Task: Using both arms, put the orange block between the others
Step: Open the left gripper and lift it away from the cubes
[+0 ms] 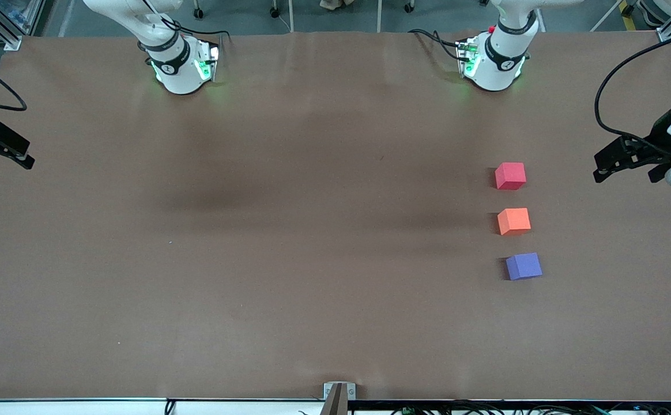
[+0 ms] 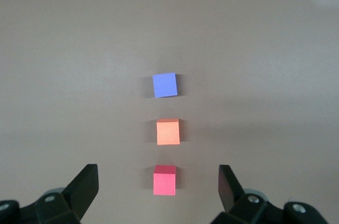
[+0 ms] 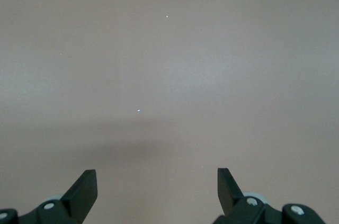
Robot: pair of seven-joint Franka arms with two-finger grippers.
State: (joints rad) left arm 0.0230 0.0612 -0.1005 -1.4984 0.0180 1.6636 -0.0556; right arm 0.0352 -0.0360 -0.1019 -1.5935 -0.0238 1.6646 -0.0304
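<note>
The orange block (image 1: 513, 221) sits on the brown worktop (image 1: 289, 230) toward the left arm's end, in a straight row with the two others: the pinkish-red cube (image 1: 510, 176) lies farther from the front camera and the purple-blue cube (image 1: 523, 266) nearer to it. The three stand apart from one another with small, roughly even gaps, none touching, and the orange one is plainly in the middle slot. Judged from how things lie, the placing itself looks done, and nothing seems left but for the arms to wait clear of the row. The left gripper (image 1: 629, 167) hangs over the worktop's edge at the left arm's end, off to the side of the row, its jaws spread wide and holding nothing; its wrist view looks down on all three cubes in line. The right gripper (image 1: 1, 151) hangs over the worktop's edge at the right arm's end, well apart from the cubes, jaws likewise spread and empty, with only bare worktop beneath it.
</note>
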